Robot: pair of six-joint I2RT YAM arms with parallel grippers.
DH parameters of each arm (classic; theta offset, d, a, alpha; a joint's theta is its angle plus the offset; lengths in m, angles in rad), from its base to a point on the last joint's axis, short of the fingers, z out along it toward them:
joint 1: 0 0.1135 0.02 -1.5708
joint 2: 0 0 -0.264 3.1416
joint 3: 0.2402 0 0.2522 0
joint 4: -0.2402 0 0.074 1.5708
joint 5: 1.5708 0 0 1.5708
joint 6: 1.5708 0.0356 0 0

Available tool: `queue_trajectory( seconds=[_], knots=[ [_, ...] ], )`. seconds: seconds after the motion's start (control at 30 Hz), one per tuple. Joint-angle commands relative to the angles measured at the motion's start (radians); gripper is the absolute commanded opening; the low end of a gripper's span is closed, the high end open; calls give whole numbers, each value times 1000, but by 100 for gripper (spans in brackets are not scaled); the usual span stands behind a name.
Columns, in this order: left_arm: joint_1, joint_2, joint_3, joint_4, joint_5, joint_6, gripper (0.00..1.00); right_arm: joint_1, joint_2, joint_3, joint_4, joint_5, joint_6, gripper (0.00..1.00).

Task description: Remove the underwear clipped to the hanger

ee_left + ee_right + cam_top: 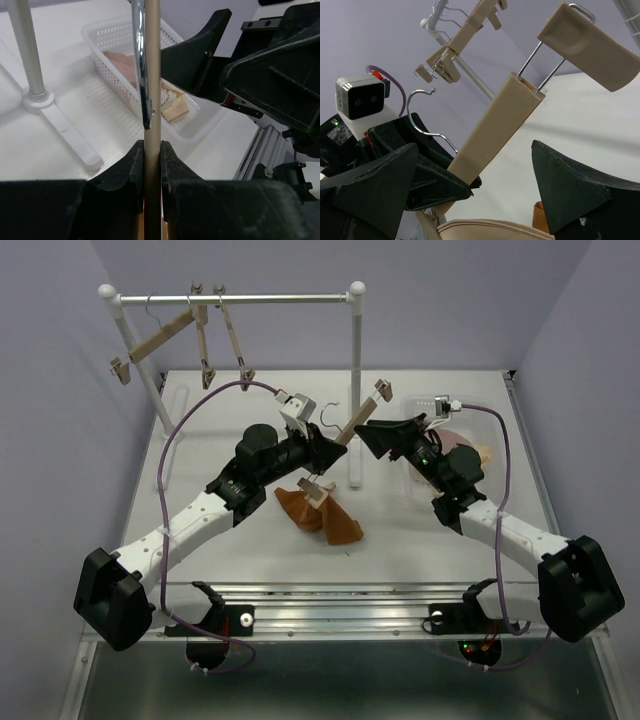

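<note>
Hanging from the near clip (315,488) of the wooden hanger (352,428), the rust brown underwear (322,515) is the only pair not yet freed. Its upper edge is pinched in that clip and the rest seems to slump onto the table (230,440) just below. The pink underwear (122,62) and the cream underwear (172,100) already lie in the white basket (107,37) on the far right. The hanger's far clip (381,390) holds nothing.

My left gripper (152,150) is clamped on the hanger's bar near its middle, beside the metal hook (142,65), and keeps the bar off the table. The bar's long axis runs from near-left, where the loaded clip is, up to far-right. My right gripper (388,437) is spread wide and carries nothing, with the far half of the bar passing between its fingers.

So the brown pair lies near and left of my right gripper, on the other side of my left gripper. My left gripper is closer to it but is taken up with the hanger. I judge the right one has to close on the far half of the bar and take over the hanger, without knocking into my left wrist, so that the left one can let go and take the cloth.
</note>
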Motion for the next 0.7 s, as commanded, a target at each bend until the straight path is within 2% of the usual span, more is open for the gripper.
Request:
queue_trajectory(
  seconds=[0.0, 0.1, 0.17, 0.23, 0.27, 0.47, 0.5, 0.6, 0.63, 0.67],
  knots=[
    [-3, -41, -3, 125, 65, -15, 0, -4, 53, 7, 220, 5, 54, 100],
    [-3, -44, -8, 154, 89, -17, 0, -4, 112, 52, 224, -33, 57, 99],
    [-3, -47, -14, 164, 101, -22, 0, -4, 151, 63, 290, -65, 70, 98],
    [-3, -47, -17, 178, 108, -25, 0, -4, 181, 69, 362, -79, 82, 91],
    [-1, -47, -18, 178, 108, -28, 0, -4, 182, 69, 362, -87, 82, 91],
    [0, -17, -12, 207, 152, -45, 0, -4, 235, 80, 468, -130, 114, 62],
    [5, -12, -9, 207, 164, -49, 0, -4, 238, 78, 482, -127, 123, 52],
    [11, 5, -6, 210, 180, -60, 0, -4, 232, 75, 478, -125, 116, 36],
    [16, 5, -8, 216, 184, -63, 0, -4, 223, 70, 471, -119, 116, 27],
    [17, 5, -9, 216, 183, -65, 0, -4, 220, 70, 471, -119, 111, 22]
  ],
)
